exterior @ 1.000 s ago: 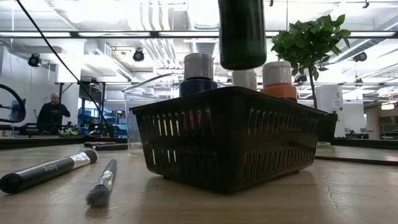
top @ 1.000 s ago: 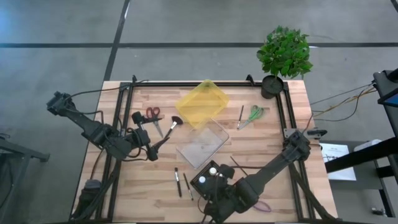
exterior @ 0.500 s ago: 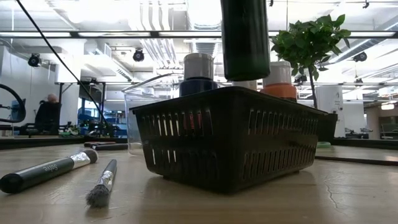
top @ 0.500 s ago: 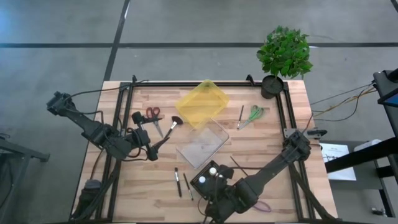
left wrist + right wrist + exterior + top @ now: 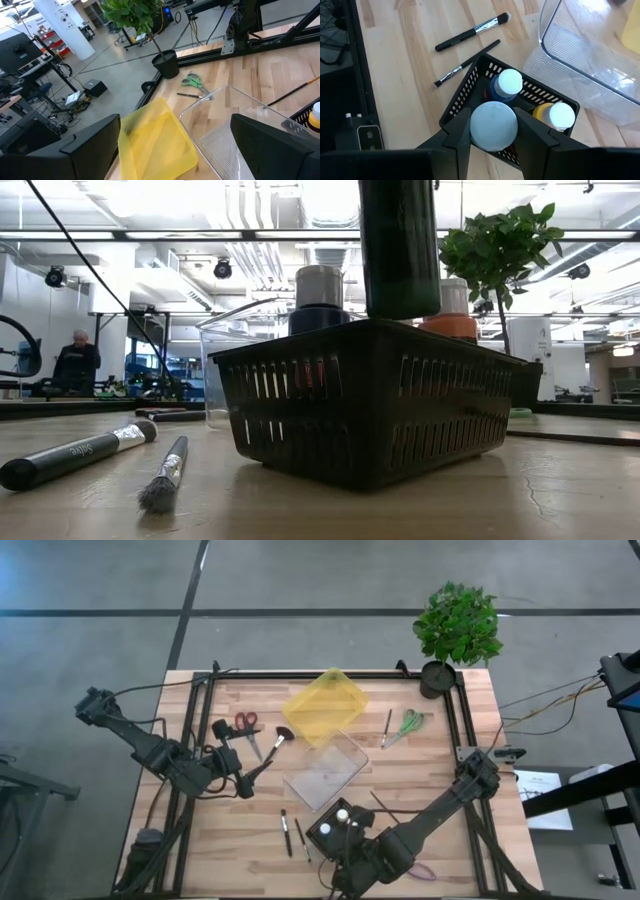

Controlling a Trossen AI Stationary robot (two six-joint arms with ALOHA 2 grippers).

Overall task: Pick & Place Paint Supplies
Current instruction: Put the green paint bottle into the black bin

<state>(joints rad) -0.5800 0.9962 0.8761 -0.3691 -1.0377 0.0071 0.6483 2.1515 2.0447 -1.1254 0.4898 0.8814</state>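
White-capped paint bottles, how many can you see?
4: the green paint bottle is held by the right gripper above the black mesh basket; the dark blue, yellow and orange bottles stand inside.

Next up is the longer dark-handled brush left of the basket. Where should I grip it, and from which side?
Take the longer brush mid-handle, coming straight down, fingers across its length. It lies flat on the table, apart from the thinner brush and black basket. The right gripper holds the green bottle.

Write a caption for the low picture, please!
Right tool lowers a green paint bottle into the black basket, beside capped bottles.
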